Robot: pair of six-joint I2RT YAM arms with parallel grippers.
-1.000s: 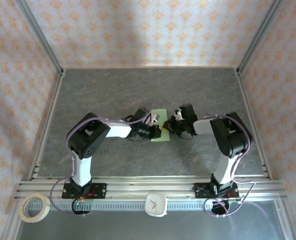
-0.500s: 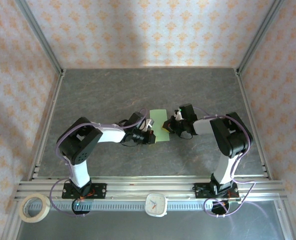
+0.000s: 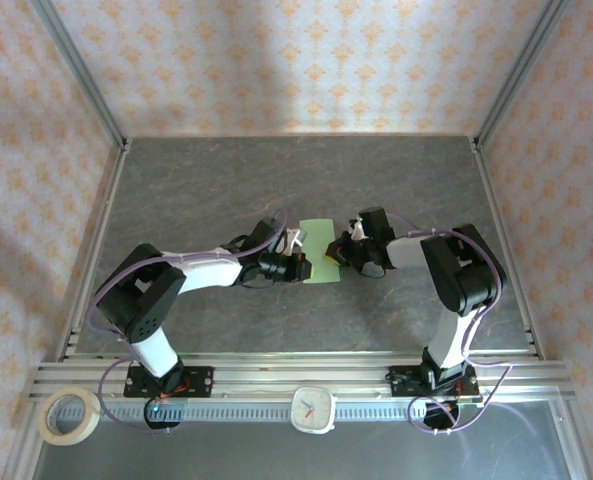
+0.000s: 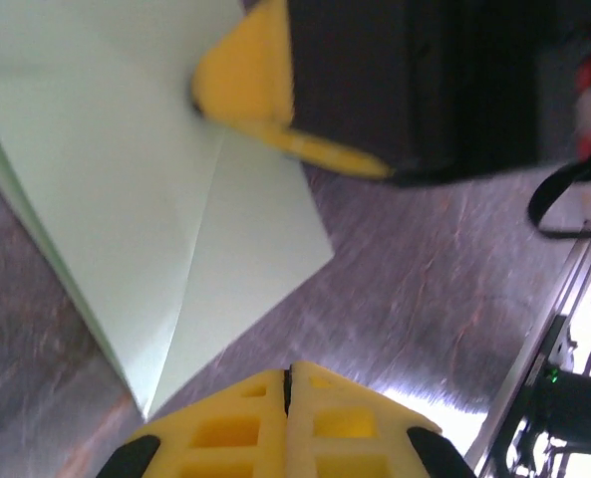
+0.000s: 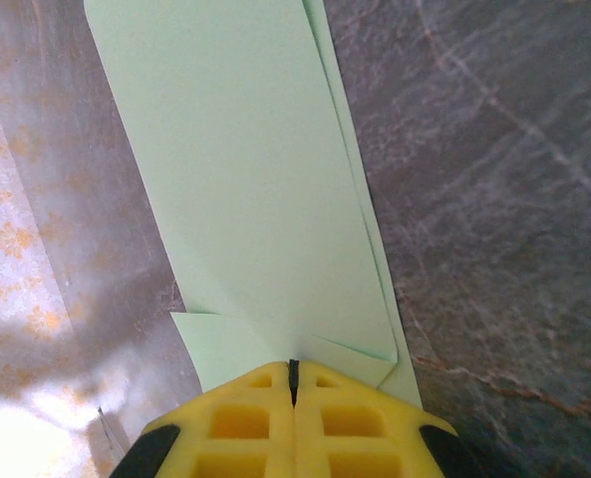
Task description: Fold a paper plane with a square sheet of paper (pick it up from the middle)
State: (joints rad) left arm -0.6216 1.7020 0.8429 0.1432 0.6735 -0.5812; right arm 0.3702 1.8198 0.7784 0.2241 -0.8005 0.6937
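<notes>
Lying on the grey table [image 3: 196, 190] between the two arms is one pale green sheet of paper [image 3: 318, 243], already folded into a long strip with overlapping layers and a slanted crease visible in the left wrist view [image 4: 126, 199]. Two grippers meet at it. The right gripper [image 5: 293, 383] has its yellow fingers pressed together, and their tip touches the top of the paper near one end; the overhead view places it at the sheet's right edge [image 3: 332, 257]. The left gripper [image 4: 288, 398] is also closed with nothing between its fingers, and it sits just beside the paper's near corner. On the front rail sit one roll of tape [image 3: 68, 415] and one small white clock [image 3: 313, 408].
</notes>
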